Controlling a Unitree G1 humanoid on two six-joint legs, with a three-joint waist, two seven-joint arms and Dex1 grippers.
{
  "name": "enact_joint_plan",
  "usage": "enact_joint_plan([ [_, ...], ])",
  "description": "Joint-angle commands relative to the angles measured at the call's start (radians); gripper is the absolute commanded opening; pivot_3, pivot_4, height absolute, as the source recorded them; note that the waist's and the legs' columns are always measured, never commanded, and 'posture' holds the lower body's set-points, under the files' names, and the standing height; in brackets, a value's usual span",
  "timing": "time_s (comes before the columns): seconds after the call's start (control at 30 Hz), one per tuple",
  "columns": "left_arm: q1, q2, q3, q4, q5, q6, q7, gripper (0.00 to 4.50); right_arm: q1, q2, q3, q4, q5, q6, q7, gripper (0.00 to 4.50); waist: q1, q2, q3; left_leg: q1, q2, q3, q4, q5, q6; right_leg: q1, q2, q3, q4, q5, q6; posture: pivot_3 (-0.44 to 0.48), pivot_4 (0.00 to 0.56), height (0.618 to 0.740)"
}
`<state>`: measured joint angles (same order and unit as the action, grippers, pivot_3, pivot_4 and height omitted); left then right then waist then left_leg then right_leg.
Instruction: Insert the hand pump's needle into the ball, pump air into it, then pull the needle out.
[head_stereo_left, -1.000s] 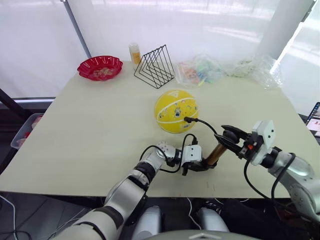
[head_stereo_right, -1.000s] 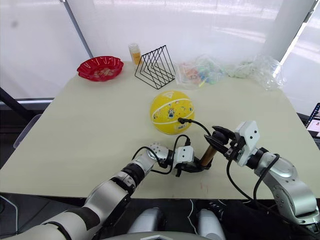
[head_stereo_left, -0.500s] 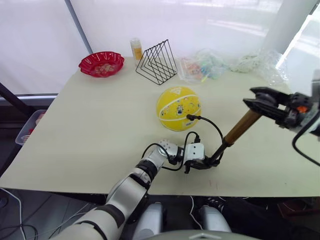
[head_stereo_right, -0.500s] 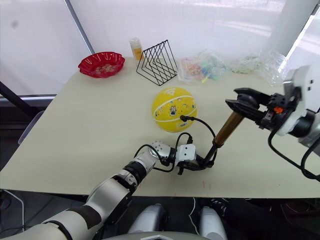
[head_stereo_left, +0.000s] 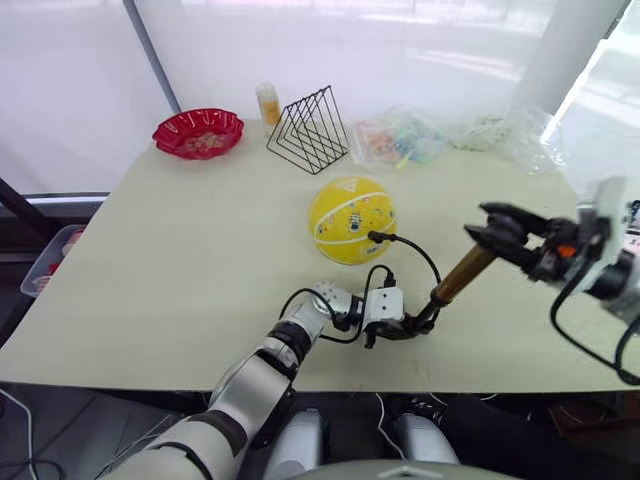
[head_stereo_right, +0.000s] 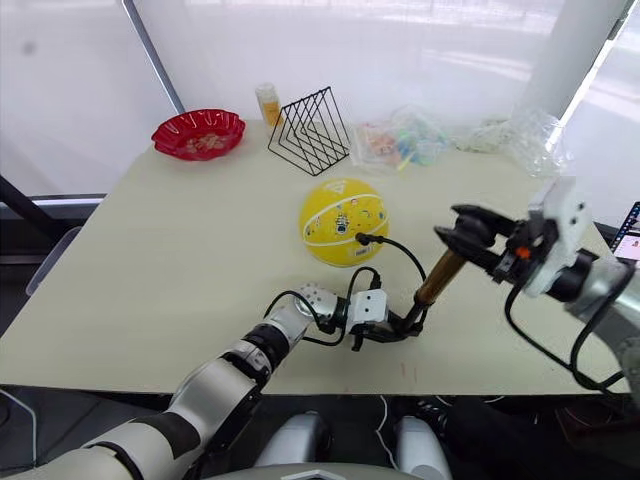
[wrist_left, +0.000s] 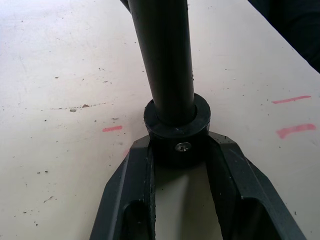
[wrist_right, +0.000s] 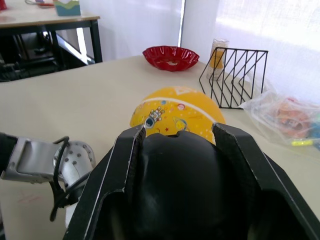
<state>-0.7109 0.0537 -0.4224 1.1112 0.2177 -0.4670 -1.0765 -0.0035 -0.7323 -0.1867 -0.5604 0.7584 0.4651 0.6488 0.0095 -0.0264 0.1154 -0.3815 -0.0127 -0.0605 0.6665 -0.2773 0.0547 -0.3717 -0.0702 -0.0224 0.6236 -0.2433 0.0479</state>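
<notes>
The yellow ball (head_stereo_left: 352, 220) rests mid-table. The needle's black fitting (head_stereo_left: 374, 237) sits against the ball's near side, and the pin itself is hidden. A thin black hose (head_stereo_left: 415, 250) loops from there down to the hand pump (head_stereo_left: 455, 278), which leans up to the right from the table. My left gripper (head_stereo_left: 408, 325) is shut on the pump's black bottom cap (wrist_left: 176, 135), with one finger (wrist_left: 135, 172) on each side of it. My right gripper (head_stereo_left: 478, 222) is shut on the pump's black knob handle (wrist_right: 175, 190), above and right of the ball (wrist_right: 172, 112).
At the table's back left stand a red scalloped bowl (head_stereo_left: 198, 133), a small yellow bottle (head_stereo_left: 268, 103) and a black wire rack (head_stereo_left: 308, 130). Clear plastic bags (head_stereo_left: 405, 138) lie along the back right. The table's front edge (head_stereo_left: 450, 385) runs just below the pump's base.
My right gripper drew the pump handle up and out to the right, and has since pushed it partway back down. The left gripper and the ball stayed in place.
</notes>
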Motion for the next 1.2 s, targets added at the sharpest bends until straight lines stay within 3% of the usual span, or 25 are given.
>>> enact_joint_plan([
  [0.03, 0.064, 0.033, -0.08, 0.093, 0.098, 0.043, -0.038, 1.0, 0.079, 0.025, 0.171, 0.087, -0.167, -0.042, 0.028, 1.63, 0.0, 0.001, -0.002, 0.001, 0.001, -0.001, 0.0, 0.0, 0.0, 0.001, 0.0, 0.0, 0.001, -0.002, 0.001, 0.0, 0.15, 0.737],
  [0.17, 0.061, 0.032, -0.079, 0.092, 0.098, 0.045, -0.037, 1.0, 0.094, 0.064, 0.212, 0.085, -0.23, -0.104, 0.035, 1.63, 0.001, 0.003, -0.006, 0.003, 0.001, -0.001, -0.002, 0.0, 0.0, 0.001, 0.002, -0.002, 0.002, -0.001, 0.0, 0.0, 0.15, 0.737],
  [0.43, 0.06, 0.029, -0.081, 0.092, 0.1, 0.044, -0.038, 1.0, -0.014, 0.061, 0.034, 0.005, -0.087, -0.049, 0.018, 1.63, 0.004, 0.01, 0.004, 0.001, 0.0, -0.001, -0.002, 0.0, 0.0, 0.0, 0.002, -0.003, 0.002, 0.0, -0.001, 0.0, 0.15, 0.737],
  [0.67, 0.056, 0.023, -0.082, 0.097, 0.099, 0.045, -0.04, 1.0, -0.218, -0.126, -0.237, -0.018, 0.2, 0.127, 0.005, 1.63, 0.007, 0.017, 0.015, -0.005, -0.003, -0.001, 0.0, 0.0, 0.0, -0.003, 0.0, -0.003, 0.002, 0.0, 0.0, 0.0, 0.15, 0.737],
  [0.83, 0.051, 0.022, -0.081, 0.102, 0.1, 0.046, -0.038, 1.0, -0.305, -0.182, -0.315, -0.001, 0.311, 0.183, -0.037, 1.63, 0.008, 0.016, 0.017, -0.007, -0.003, -0.002, 0.0, 0.0, 0.0, -0.003, -0.002, -0.004, 0.001, 0.0, 0.0, 0.0, 0.15, 0.737],
  [1.03, 0.05, 0.022, -0.08, 0.103, 0.1, 0.046, -0.034, 1.0, -0.311, -0.179, -0.34, -0.011, 0.364, 0.211, -0.082, 1.63, 0.008, 0.016, 0.017, -0.01, -0.003, -0.002, 0.002, 0.0, 0.0, -0.006, -0.003, -0.004, 0.002, 0.001, 0.001, 0.0, 0.15, 0.737],
  [1.2, 0.055, 0.021, -0.079, 0.1, 0.098, 0.045, -0.037, 1.0, -0.106, -0.112, -0.166, -0.037, 0.17, 0.167, -0.039, 1.63, 0.007, 0.014, 0.012, -0.011, -0.003, -0.003, 0.002, 0.0, 0.0, -0.006, -0.003, -0.004, 0.002, 0.001, 0.001, 0.0, 0.15, 0.737],
])
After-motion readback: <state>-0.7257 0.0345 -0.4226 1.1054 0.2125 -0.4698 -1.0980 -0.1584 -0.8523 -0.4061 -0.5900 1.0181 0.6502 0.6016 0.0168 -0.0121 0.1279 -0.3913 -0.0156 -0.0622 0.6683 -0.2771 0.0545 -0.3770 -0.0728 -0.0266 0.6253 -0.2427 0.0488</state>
